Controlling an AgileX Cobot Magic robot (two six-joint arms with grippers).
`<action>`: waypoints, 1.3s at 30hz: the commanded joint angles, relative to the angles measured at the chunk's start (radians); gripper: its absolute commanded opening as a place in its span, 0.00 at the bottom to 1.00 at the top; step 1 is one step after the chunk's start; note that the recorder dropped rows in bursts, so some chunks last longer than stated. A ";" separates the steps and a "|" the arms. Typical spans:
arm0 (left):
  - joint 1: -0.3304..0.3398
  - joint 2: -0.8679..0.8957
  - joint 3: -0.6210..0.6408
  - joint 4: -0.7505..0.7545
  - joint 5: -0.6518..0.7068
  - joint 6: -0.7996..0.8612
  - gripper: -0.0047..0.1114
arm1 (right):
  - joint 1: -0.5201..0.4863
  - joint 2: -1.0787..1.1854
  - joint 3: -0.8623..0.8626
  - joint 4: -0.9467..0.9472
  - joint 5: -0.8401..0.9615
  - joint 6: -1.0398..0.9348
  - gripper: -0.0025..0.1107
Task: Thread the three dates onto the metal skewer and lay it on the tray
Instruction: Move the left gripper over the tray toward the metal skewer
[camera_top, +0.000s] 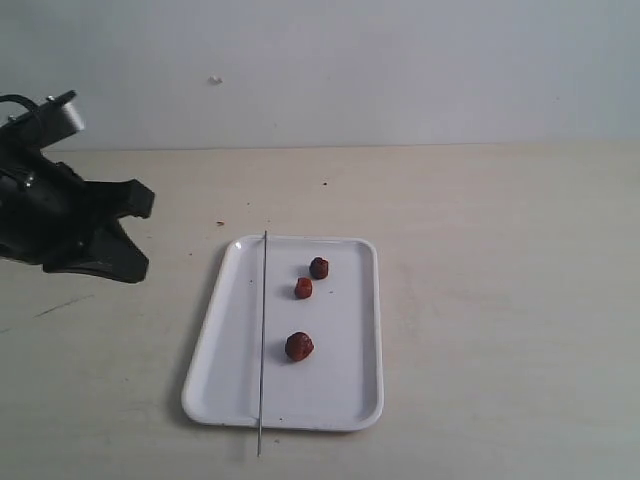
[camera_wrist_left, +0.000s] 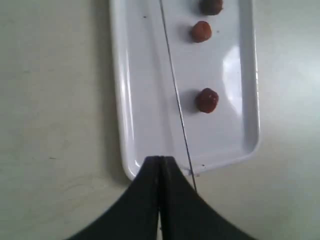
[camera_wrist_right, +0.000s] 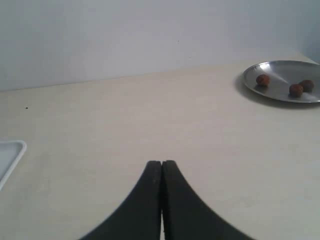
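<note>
The white tray (camera_top: 345, 395) lies flat on the table. Three dates rest loose on it: one (camera_top: 319, 267) at the far end, one (camera_top: 303, 288) just beside it and one (camera_top: 299, 346) nearer the front. The metal skewer (camera_top: 262, 340) lies lengthwise along the tray's left side, bare, overhanging the front rim. My left gripper (camera_top: 138, 268) hangs raised to the tray's left, shut and empty. In the left wrist view its tips (camera_wrist_left: 160, 159) sit over the tray's (camera_wrist_left: 145, 100) end, near the skewer (camera_wrist_left: 175, 95) and a date (camera_wrist_left: 206, 100). My right gripper (camera_wrist_right: 161, 162) is shut and empty over bare table.
In the right wrist view a round steel plate (camera_wrist_right: 280, 95) holding three reddish-brown fruits stands near the back wall. A corner of the white tray (camera_wrist_right: 12, 150) shows at that view's edge. Bare table surrounds the tray.
</note>
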 joint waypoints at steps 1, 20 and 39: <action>-0.064 0.000 -0.023 0.042 -0.038 -0.014 0.04 | -0.005 -0.007 0.004 0.000 -0.006 0.001 0.02; -0.069 0.000 -0.030 0.002 -0.343 -0.003 0.04 | 0.022 -0.007 0.004 0.000 -0.006 0.001 0.02; -0.264 0.276 -0.287 0.427 -0.052 -0.658 0.22 | 0.022 -0.007 0.004 0.000 -0.006 0.001 0.02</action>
